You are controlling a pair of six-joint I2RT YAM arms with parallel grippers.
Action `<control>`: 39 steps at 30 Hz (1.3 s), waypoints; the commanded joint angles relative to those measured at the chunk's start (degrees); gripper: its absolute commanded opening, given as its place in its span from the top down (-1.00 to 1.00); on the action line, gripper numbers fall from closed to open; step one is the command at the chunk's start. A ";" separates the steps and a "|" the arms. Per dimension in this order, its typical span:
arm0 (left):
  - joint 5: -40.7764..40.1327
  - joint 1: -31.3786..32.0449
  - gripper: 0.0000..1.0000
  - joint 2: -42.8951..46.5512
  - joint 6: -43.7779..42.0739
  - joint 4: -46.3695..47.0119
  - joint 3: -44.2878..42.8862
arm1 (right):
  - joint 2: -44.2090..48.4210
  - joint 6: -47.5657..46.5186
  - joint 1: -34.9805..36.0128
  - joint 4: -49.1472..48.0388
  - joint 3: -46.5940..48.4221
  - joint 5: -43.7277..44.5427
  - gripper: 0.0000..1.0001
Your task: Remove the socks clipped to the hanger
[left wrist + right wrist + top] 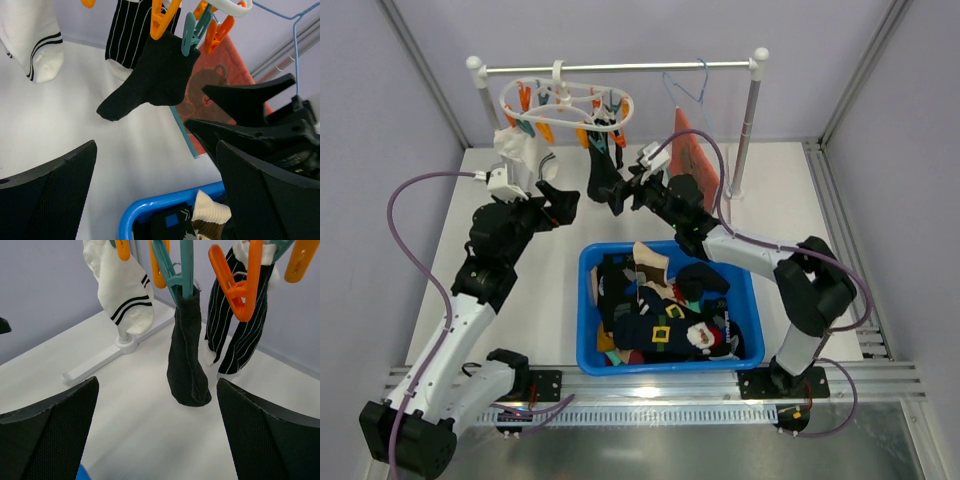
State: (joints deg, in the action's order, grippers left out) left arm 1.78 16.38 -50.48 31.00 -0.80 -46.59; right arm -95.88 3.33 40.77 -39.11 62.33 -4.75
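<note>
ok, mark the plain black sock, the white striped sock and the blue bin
plain black sock (186,360), right wrist view, middle of its body.
white striped sock (120,285), right wrist view, white part above the stripes.
blue bin (585,320), top external view, left rim.

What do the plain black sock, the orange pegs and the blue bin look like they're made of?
The plain black sock looks like soft knit fabric: matte and hanging limp. The orange pegs look like moulded plastic, with glossy highlights. The blue bin is probably rigid plastic, judging by its smooth, slightly shiny rim.
</note>
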 commanded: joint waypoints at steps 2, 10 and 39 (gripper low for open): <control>1.21 -0.12 -0.99 0.56 -0.77 0.01 -0.35 | -7.56 -0.43 -0.17 -0.88 6.66 -0.35 -0.99; 1.30 -0.12 -0.99 0.82 -0.86 0.45 0.01 | -16.53 -1.84 -0.08 0.89 14.49 2.55 -0.51; 0.69 3.57 -0.99 -12.86 4.42 -3.15 -20.27 | 0.51 -23.46 14.86 -7.21 -2.99 17.85 0.92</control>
State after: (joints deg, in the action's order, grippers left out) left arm 2.00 19.79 -59.31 34.79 -1.56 -60.97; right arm -98.13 -18.48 54.81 -43.75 60.07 11.18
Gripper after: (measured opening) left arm 0.995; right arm 0.045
